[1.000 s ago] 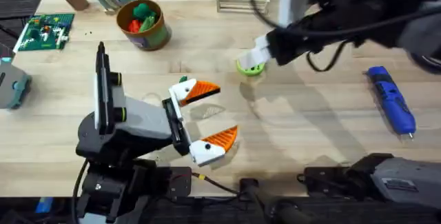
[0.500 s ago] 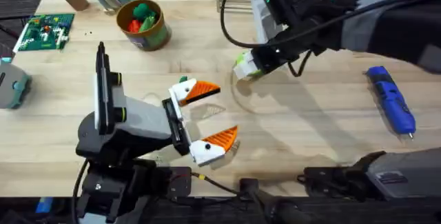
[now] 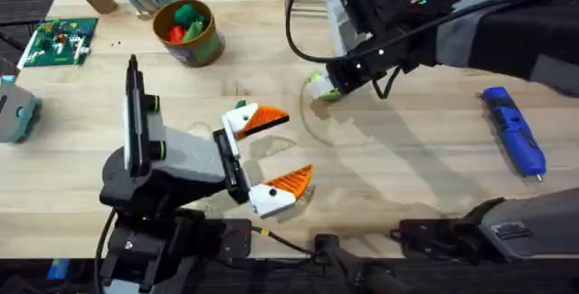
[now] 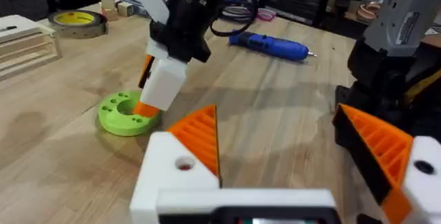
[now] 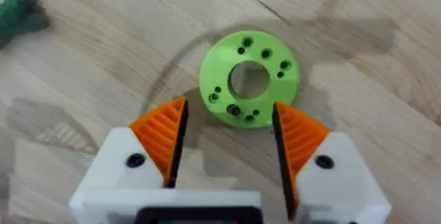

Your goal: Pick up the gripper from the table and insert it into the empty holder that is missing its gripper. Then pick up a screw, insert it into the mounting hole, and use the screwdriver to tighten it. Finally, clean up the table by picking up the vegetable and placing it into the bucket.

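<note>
Round olive-gold tin bucket (image 3: 188, 32) holding red and green toy pieces. Right gripper (image 5: 227, 145), fingers spread and empty, has descended from a second ago over the bright green round disc (image 5: 249, 78); dark-green leafy vegetable (image 5: 18, 14) nearby. Left gripper (image 3: 276, 152) released. Blue pen-shaped screwdriver (image 3: 514, 131) lies well apart from the disc.

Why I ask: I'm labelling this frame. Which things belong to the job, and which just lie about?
Job: blue screwdriver, bucket, dark-green vegetable.
Lying about: green circuit board, white slatted rack, yellow tape roll.
</note>
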Tool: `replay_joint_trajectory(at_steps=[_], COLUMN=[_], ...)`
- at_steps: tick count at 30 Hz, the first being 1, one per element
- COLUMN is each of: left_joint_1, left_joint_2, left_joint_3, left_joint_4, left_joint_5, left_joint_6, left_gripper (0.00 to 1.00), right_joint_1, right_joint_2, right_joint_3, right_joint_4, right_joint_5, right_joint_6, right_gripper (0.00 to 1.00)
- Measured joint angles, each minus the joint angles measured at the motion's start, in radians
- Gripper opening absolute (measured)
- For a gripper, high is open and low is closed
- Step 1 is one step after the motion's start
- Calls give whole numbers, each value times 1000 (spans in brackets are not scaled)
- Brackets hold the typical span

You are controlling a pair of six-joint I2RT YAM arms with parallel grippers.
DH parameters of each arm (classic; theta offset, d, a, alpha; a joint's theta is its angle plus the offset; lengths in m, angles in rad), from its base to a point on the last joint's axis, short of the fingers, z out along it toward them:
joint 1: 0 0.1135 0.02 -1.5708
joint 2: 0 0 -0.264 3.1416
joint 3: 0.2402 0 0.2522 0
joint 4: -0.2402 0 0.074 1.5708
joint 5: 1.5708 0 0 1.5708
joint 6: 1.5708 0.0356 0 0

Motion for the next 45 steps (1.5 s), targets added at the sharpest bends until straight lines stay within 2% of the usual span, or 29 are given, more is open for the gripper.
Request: replay_joint_trajectory(at_steps=[10,23,35,42,45], left_joint_1=[0,0,0,0,0], left_joint_2=[0,0,0,0,0], left_joint_3=[0,0,0,0,0], left_joint_4=[0,0,0,0,0], left_joint_5=[0,0,0,0,0], left_joint_6=[0,0,0,0,0], left_gripper=[993,993,993,994,993], right_joint_1=[5,5,5,6,10], right_joint_2=[12,46,46,46,46], right_joint_3=[0,0,0,0,0], right_joint_4=[-3,-14,2,2,2], right_joint_5=[1,19,18,19,19], right_joint_6=[0,1,3,3,3], right_gripper=[671,549,524,414,401])
